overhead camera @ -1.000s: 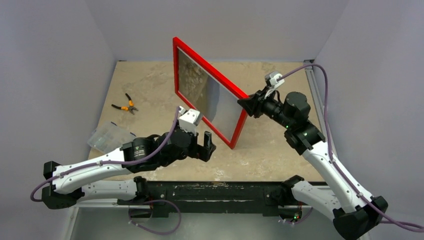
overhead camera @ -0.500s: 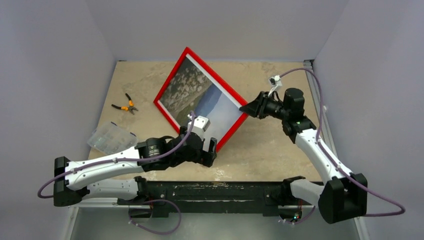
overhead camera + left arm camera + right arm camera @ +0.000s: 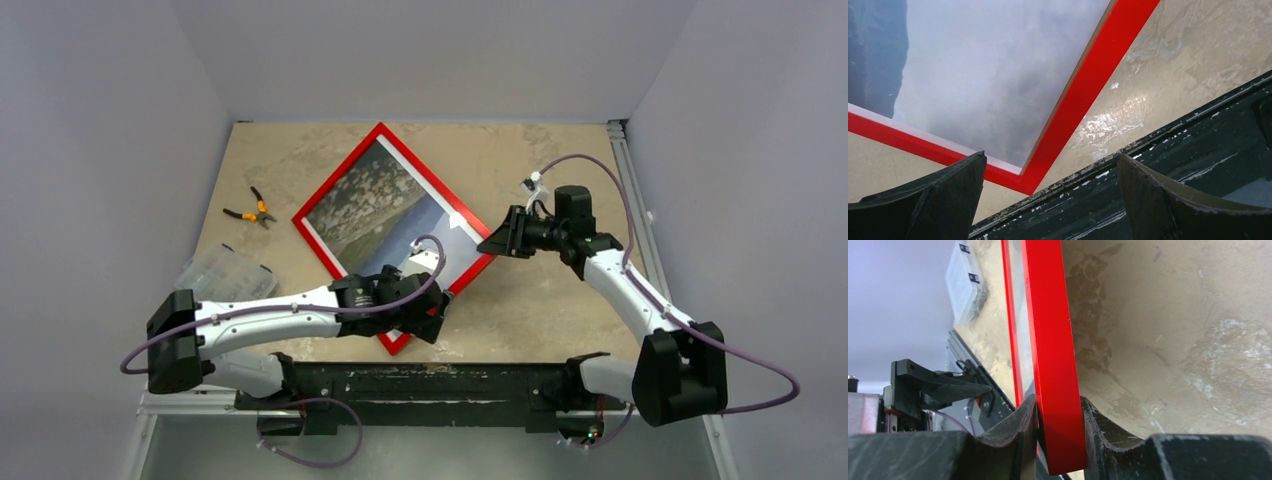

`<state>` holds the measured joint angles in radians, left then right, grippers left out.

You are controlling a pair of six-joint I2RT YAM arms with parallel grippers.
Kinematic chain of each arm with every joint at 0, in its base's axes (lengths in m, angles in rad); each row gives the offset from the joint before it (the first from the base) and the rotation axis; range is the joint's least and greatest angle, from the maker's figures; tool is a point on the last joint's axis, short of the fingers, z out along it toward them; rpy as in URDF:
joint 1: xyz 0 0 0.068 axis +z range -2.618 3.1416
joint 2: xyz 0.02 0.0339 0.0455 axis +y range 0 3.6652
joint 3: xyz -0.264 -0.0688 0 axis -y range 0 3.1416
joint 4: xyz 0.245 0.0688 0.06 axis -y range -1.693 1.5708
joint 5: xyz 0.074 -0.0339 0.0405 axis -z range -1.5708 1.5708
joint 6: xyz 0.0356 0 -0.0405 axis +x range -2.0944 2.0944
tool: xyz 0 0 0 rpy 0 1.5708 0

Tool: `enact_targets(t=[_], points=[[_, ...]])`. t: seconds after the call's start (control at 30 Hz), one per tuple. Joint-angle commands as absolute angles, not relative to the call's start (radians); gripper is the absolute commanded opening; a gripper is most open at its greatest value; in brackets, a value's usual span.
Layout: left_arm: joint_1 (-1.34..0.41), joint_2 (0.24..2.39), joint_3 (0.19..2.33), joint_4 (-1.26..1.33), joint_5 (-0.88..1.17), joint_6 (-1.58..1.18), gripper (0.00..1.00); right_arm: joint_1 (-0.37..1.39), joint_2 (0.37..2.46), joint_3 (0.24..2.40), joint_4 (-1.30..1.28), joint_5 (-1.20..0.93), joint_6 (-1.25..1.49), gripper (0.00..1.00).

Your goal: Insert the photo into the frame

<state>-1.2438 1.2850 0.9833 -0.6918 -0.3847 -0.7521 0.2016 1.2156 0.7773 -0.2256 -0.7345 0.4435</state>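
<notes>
Red frame (image 3: 336, 171) holds photo (image 3: 375, 205), nearly done. R tool (image 3: 1058, 402) grips frame edge, L tool (image 3: 1050, 157) wide open. Left: let go.

Place: a robot test cell, like in a lab.
Table: a worn, stained beige table (image 3: 540, 300).
Walls: plain grey panels (image 3: 100, 150) close three sides of the table.
Arms: two robot arms (image 3: 260, 318) bolted on a black rail (image 3: 430, 383) at the table's near edge.
Tools: pliers (image 3: 250, 211) and a clear plastic box (image 3: 222, 273) on the table's left part.
</notes>
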Motion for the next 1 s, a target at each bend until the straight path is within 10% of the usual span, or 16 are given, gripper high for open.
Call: enact_targets(t=[0.0,0.43,0.6,0.97], points=[[-1.239,1.353,1.000,-0.643,-0.340,-0.760,0.99,0.204,1.267,0.772,-0.256,-0.547,0.216,0.08],[-1.231,1.514,0.982,-0.516,-0.251,-0.734,0.98,0.182,1.459,0.808,-0.157,-0.354,0.196,0.49],[-1.215,1.553,0.981,-0.489,-0.225,-0.731,0.98,0.177,1.457,0.841,-0.170,-0.275,0.186,0.97],[-1.181,1.552,0.925,-0.462,-0.213,-0.738,0.97,0.178,1.287,0.808,-0.307,-0.315,0.319,0.99]])
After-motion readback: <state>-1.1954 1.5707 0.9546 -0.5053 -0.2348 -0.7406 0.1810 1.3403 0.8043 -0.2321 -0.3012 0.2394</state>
